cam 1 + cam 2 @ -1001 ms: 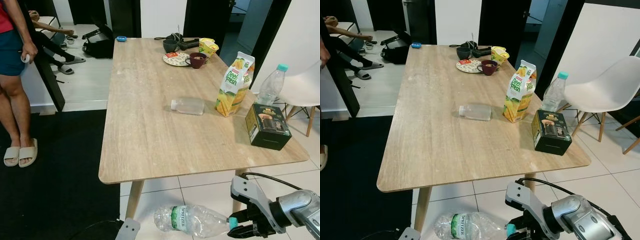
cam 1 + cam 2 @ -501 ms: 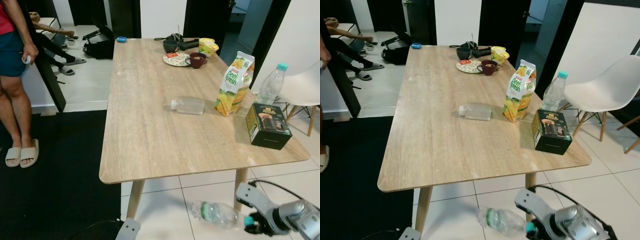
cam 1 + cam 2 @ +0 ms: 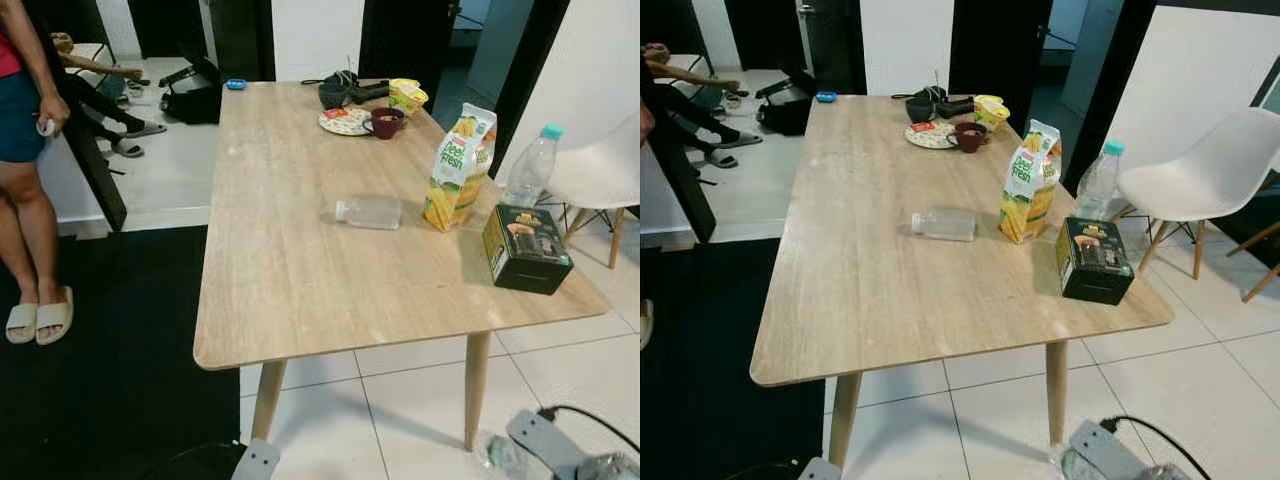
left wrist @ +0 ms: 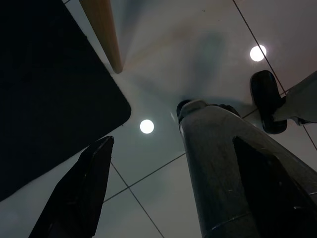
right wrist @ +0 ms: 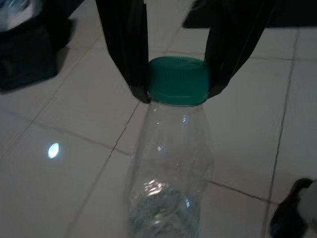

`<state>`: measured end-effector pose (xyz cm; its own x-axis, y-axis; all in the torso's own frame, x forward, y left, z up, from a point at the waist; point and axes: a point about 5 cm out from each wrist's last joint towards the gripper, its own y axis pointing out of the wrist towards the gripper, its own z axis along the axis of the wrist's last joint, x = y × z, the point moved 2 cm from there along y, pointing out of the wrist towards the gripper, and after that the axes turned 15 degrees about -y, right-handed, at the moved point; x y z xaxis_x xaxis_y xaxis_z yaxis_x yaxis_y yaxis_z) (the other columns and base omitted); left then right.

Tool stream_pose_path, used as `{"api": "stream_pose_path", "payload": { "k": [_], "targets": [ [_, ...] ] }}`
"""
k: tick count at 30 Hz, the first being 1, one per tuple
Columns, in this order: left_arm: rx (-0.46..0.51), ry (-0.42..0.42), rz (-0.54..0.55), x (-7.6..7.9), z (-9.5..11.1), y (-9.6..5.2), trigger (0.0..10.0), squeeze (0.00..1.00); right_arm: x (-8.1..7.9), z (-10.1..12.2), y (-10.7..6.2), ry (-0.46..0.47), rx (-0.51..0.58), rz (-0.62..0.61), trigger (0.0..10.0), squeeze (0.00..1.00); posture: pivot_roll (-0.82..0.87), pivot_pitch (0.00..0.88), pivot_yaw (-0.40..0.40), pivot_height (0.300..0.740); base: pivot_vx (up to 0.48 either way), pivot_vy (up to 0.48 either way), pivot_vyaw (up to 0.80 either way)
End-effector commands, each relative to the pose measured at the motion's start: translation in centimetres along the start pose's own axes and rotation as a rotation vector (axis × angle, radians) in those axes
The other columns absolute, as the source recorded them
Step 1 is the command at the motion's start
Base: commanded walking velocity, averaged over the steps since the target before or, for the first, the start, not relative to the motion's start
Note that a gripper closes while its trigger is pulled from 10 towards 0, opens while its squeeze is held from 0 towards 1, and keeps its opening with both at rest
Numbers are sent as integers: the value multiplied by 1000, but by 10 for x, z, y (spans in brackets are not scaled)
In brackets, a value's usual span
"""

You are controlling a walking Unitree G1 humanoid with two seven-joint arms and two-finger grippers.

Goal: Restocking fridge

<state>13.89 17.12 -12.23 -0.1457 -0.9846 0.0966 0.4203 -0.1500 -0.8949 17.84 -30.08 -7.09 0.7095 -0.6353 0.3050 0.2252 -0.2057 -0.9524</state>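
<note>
The clear water bottle [image 5: 171, 168] with the green cap [image 5: 177, 79] is down low over the tiled floor [image 5: 74, 148], and the right tool [image 5: 177, 74] has its two black fingers [image 5: 126, 44] pinched onto the cap from both sides, so it's got it by the top. From the head cameras a bit of that bottle [image 3: 497, 452] shows beside the right arm at the bottom edge, below the desk [image 3: 300, 250]. The left tool [image 4: 148, 163] hangs idle near the floor with its fingers spread wide, nothing in it. Up on the desk: a small bottle lying on its side [image 3: 369, 211], a juice carton [image 3: 455, 168], a dark green box [image 3: 524, 248], another bottle [image 3: 528, 170] standing behind it, plus a mug [image 3: 386, 122] and plate [image 3: 343, 122] at the far end. A person [image 3: 25, 160] in sandals stands off to the left.
</note>
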Motion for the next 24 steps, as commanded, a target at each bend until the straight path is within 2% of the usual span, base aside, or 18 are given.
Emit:
{"api": "stream_pose_path", "payload": {
  "k": [1,3,4,5,6,7,8,9,10,11,13,14,15,16,18,20,21,24],
  "targets": [
    [-72,-12,-12,5,-20,-1,10000,0,-7,-9,3,70,-14,0,10000,0,47,0,-62,740,0,0,0],
    [-73,-10,-11,5,-20,-1,10000,0,-13,-13,5,109,-22,9,10000,0,47,0,-60,740,0,0,0],
    [-73,-10,-10,5,-20,-1,10000,0,-22,-17,7,166,-23,20,667,0,47,0,-60,740,0,0,0],
    [-73,-10,-10,5,-20,-1,10000,0,-22,-17,7,166,-23,20,667,0,47,0,-60,740,0,0,0],
    [-72,-9,-10,5,-20,-1,10000,0,-30,-20,9,203,-27,36,0,0,50,0,-60,740,0,0,0],
    [-72,-10,-9,5,-20,-1,10000,0,-40,-22,12,248,-26,56,0,0,47,0,-59,740,0,0,0],
    [-72,-10,-9,5,-20,-1,10000,0,-40,-22,12,248,-26,56,0,0,47,0,-59,740,0,0,0],
    [-73,-9,-8,4,-20,-2,10000,0,-50,-24,13,283,-31,77,0,0,47,0,-59,740,0,0,0],
    [-73,-9,-7,4,-20,-2,10000,0,-58,-26,15,300,-43,83,10000,0,45,0,-60,740,0,0,0],
    [-73,-9,-7,4,-20,-2,10000,0,-58,-26,15,300,-43,83,10000,0,45,0,-60,740,0,0,0],
    [-75,-9,-5,4,-20,-2,10000,0,-73,-30,17,305,-65,82,10000,0,45,0,-65,740,0,0,0],
    [-75,-9,-5,4,-20,-2,10000,0,-73,-30,17,305,-65,82,10000,0,45,0,-65,740,0,0,0],
    [-76,-11,-3,5,-21,-1,10000,0,-84,-35,18,305,-85,79,10000,0,46,0,-69,740,0,0,0],
    [-76,-11,-3,5,-21,-1,10000,0,-84,-35,18,305,-85,79,10000,0,46,0,-69,740,0,0,0],
    [-79,-18,0,6,-21,-1,10000,0,-102,-46,19,300,-129,84,10000,0,51,0,-81,740,0,0,0],
    [-79,-18,0,6,-21,-1,10000,0,-102,-46,19,300,-129,84,10000,0,51,0,-81,740,0,0,0],
    [-76,-22,2,7,-20,-1,10000,0,-109,-52,19,300,-151,87,10000,0,50,0,-85,740,0,0,0],
    [-71,-23,5,8,-18,0,10000,0,-114,-57,18,304,-167,79,10000,0,42,0,-82,740,0,0,0]
  ]
}}
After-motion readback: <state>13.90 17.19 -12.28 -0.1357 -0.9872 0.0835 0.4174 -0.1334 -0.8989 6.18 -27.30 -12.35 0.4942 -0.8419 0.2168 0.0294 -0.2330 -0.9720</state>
